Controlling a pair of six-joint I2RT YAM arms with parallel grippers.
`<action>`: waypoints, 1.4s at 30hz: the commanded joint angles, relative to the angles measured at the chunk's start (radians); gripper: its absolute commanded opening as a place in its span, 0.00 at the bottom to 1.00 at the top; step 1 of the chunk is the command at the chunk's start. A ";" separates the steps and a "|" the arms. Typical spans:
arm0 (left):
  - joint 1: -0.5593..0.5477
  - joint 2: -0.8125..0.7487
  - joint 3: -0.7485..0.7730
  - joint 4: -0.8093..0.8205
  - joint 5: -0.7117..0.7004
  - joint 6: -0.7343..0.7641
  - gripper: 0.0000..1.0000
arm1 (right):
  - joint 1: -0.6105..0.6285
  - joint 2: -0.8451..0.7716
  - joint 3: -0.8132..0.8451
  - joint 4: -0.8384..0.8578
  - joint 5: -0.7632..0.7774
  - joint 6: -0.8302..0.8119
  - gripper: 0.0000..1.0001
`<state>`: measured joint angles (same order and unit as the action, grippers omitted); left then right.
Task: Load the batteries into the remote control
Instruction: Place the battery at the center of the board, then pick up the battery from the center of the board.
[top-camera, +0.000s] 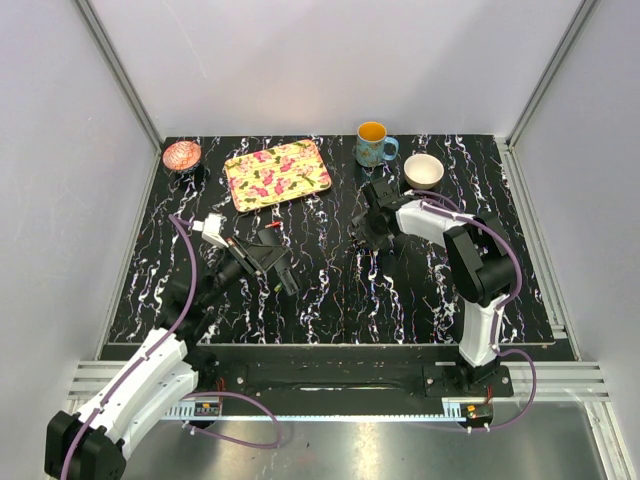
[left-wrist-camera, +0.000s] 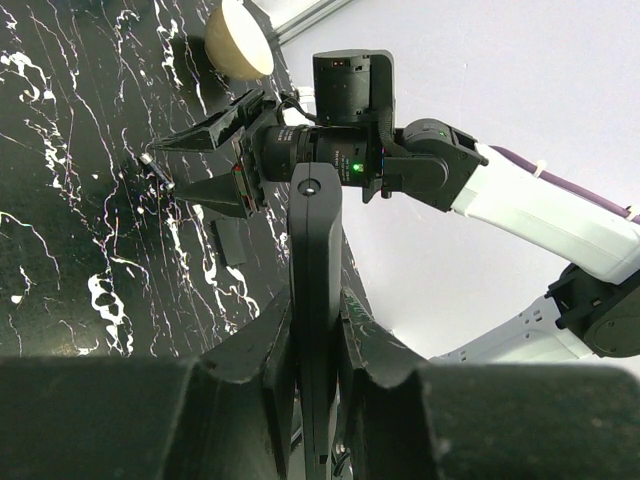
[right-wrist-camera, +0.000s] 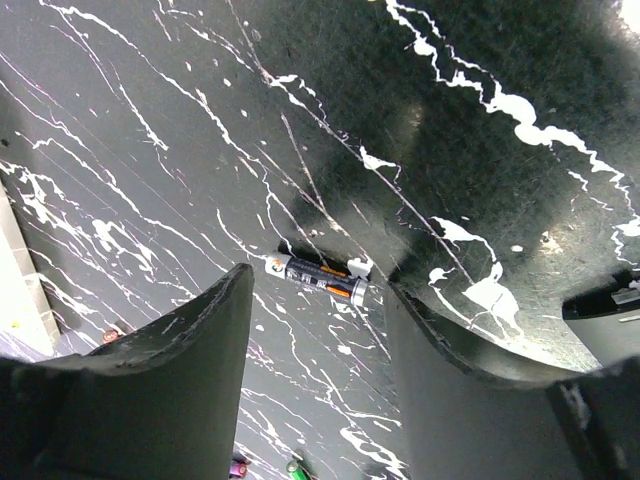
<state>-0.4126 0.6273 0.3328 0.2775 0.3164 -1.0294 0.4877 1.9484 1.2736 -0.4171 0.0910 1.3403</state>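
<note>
Grips the remote control (left-wrist-camera: 315, 230) tight in the left tool (left-wrist-camera: 315, 320), steadied for loading. Hovers the right tool (right-wrist-camera: 318, 300), spread wide, astride a battery (right-wrist-camera: 315, 278) flat on the tabletop (right-wrist-camera: 150, 150), right of the remote control. Looks set for pickup.

The left arm (top-camera: 150, 385) and right arm (top-camera: 482, 325) wear white plastic shells over black joints, each trailed by a purple cable (top-camera: 190, 280). Matte black wedge fingers (left-wrist-camera: 250, 355) form the left gripper (left-wrist-camera: 315, 310).

Top view looks down from behind; left wrist faces my right tool (left-wrist-camera: 165, 170); right wrist hugs the table (right-wrist-camera: 150, 150).
</note>
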 joint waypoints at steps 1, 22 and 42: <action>-0.003 -0.020 -0.005 0.037 -0.019 -0.017 0.00 | -0.003 -0.039 -0.016 -0.078 0.019 -0.044 0.62; -0.003 -0.072 -0.067 0.078 0.001 0.020 0.00 | 0.104 -0.111 0.021 0.032 -0.048 -1.300 0.49; -0.008 -0.055 -0.041 0.075 0.041 0.068 0.00 | 0.130 0.092 0.188 0.038 0.067 -1.452 0.41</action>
<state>-0.4133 0.5694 0.2665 0.3153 0.3332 -0.9901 0.6170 2.0037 1.4193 -0.4030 0.1123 -0.0673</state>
